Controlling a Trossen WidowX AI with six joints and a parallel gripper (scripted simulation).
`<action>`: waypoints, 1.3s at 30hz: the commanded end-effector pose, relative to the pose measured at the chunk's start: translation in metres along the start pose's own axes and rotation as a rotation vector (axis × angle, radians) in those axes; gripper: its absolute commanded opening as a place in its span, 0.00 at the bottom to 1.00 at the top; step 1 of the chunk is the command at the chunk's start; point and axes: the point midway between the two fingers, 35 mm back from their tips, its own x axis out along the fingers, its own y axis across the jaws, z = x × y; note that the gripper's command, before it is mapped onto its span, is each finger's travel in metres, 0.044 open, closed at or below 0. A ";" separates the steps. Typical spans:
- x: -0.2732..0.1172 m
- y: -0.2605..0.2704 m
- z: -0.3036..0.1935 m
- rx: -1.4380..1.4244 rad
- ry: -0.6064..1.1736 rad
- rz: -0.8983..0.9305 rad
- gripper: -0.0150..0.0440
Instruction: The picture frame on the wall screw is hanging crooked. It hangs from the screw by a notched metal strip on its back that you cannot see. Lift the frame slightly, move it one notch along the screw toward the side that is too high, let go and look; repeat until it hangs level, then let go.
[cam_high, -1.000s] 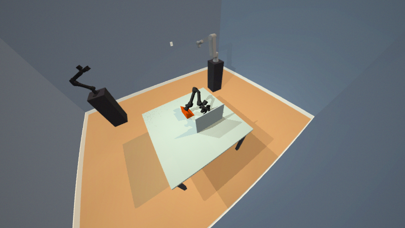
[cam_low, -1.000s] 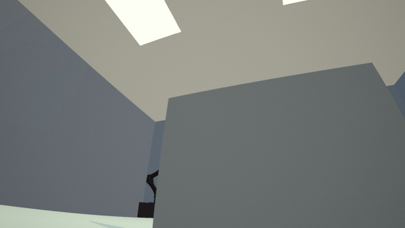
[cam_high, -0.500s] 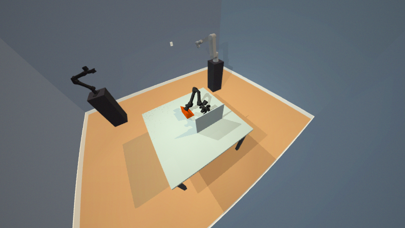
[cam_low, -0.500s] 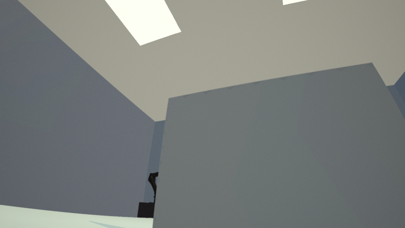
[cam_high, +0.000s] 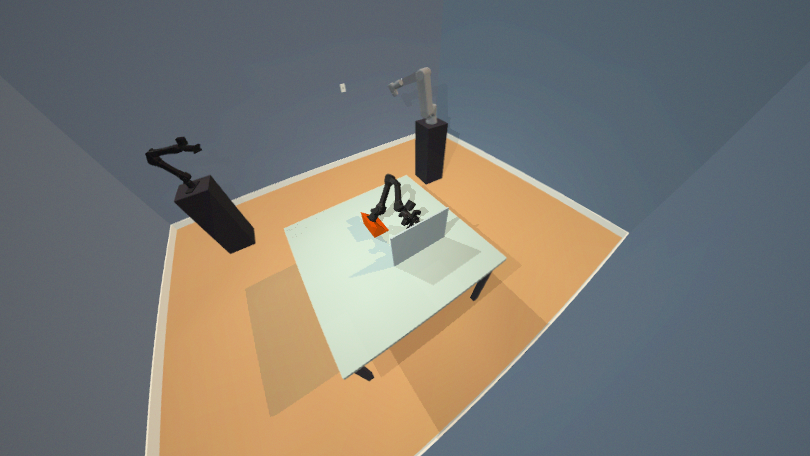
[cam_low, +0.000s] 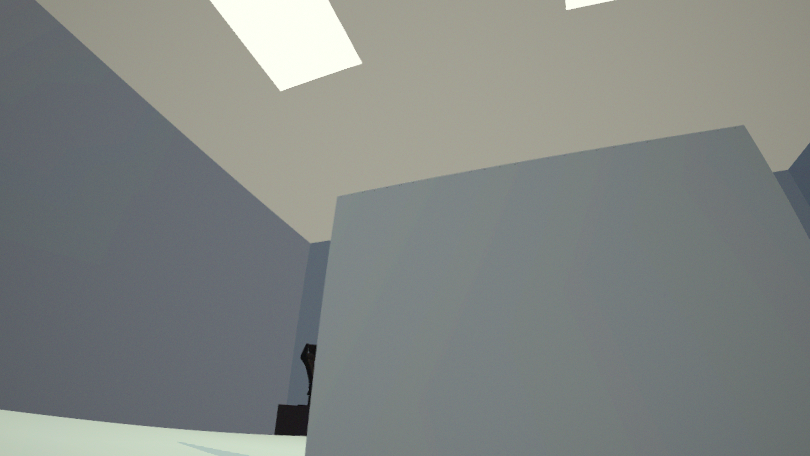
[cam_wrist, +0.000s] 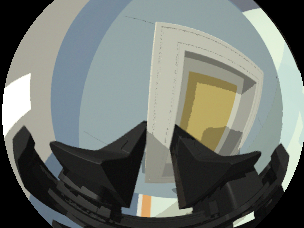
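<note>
The picture frame (cam_wrist: 162, 80) is hanging on the near face of an upright grey-blue panel (cam_high: 419, 239) (cam_low: 538, 294) (cam_wrist: 107, 75), which is standing on the pale counter (cam_high: 340, 294) (cam_low: 102, 433) (cam_wrist: 294, 95). I'm seeing the frame only through the wrist camera: its off-white border is surrounding a recessed, mustard-coloured picture (cam_wrist: 215, 102). In that curved, turned view it is appearing at a slant, so I can't tell from here how far off level it is sitting, and I'm not making out the screw.

My hand (cam_high: 409, 216) (cam_wrist: 158, 126) is closing its two black fingers on one side of the frame's border; one fingertip is lying along the outer edge and the other is lying along the inner edge, by the recess. The hand is casting shadows across the border and the picture.

From above, I'm watching the black arm (cam_high: 386, 192) rising from an orange base (cam_high: 378, 228), bending over and bringing the hand down beside the panel. In the exterior view the panel is showing me its plain back and is hiding both the frame and the hand. Well apart from the counter, a light grey arm (cam_high: 425, 93) is standing on a dark pedestal (cam_high: 430, 152).
</note>
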 end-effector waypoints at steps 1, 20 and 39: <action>0.000 0.000 0.000 0.005 0.002 0.000 0.38; 0.000 0.002 0.000 0.005 0.002 0.000 0.25; 0.000 0.009 0.000 0.004 0.002 0.000 0.25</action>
